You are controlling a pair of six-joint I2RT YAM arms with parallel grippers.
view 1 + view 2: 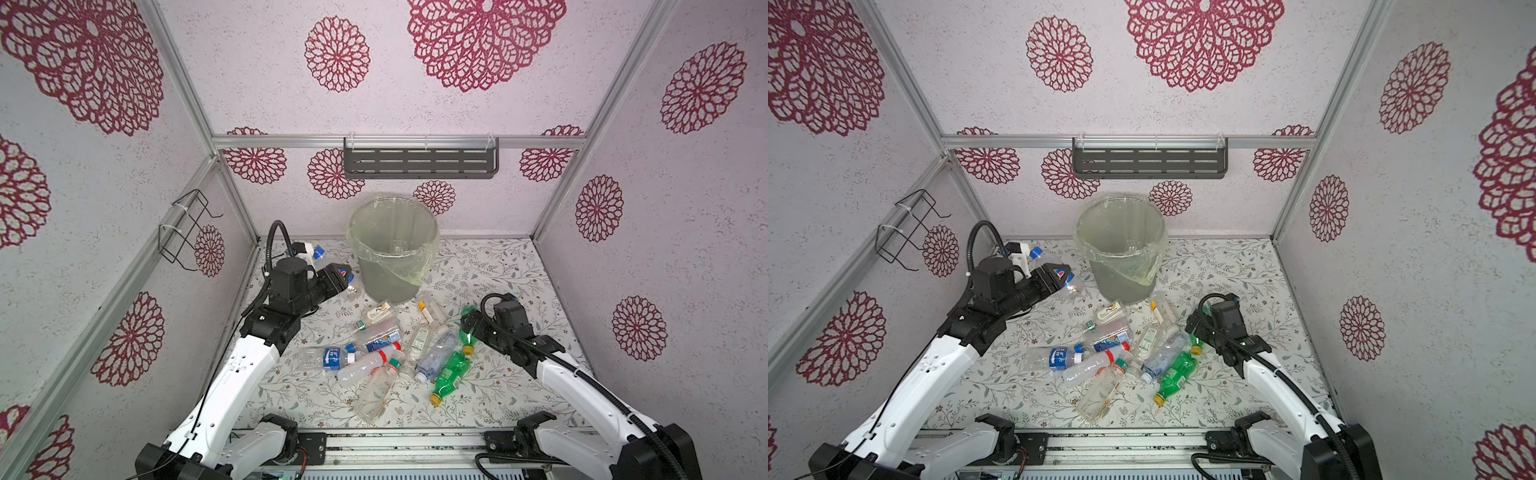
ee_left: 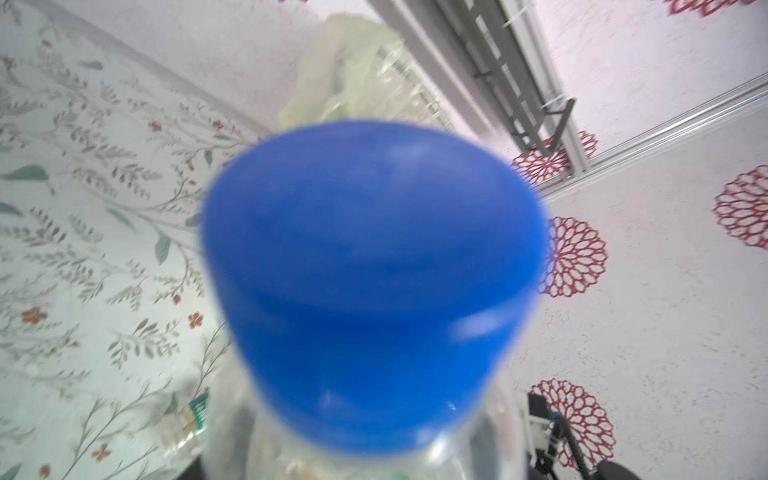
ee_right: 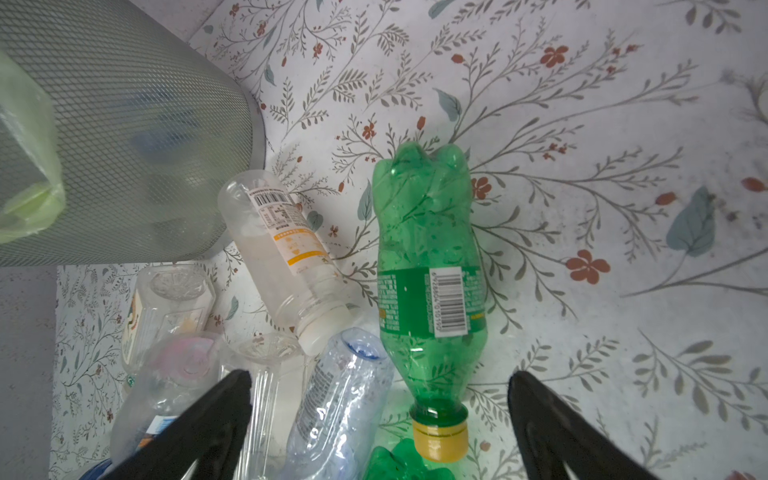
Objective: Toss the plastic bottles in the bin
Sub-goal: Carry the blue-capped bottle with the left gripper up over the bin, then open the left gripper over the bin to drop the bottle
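Observation:
My left gripper [image 1: 341, 277] is shut on a clear bottle with a blue cap [image 1: 1036, 252] and a blue label, held off the table just left of the bin [image 1: 353, 232]. That cap [image 2: 370, 282] fills the left wrist view and hides the jaws. The grey bin is lined with a yellowish bag and has a clear bottle inside. Several plastic bottles [image 1: 386, 349] lie heaped in front of it. My right gripper [image 3: 380, 376] stands open over a green bottle [image 3: 428, 266] with a yellow cap, at the heap's right edge [image 1: 467, 332]. A second green bottle [image 1: 451, 372] lies nearer.
A dark slotted shelf [image 1: 419, 162] hangs on the back wall above the bin. A black wire rack [image 1: 187, 228] sticks out from the left wall near my left arm. Walls close three sides. A metal rail [image 1: 395, 444] runs along the front.

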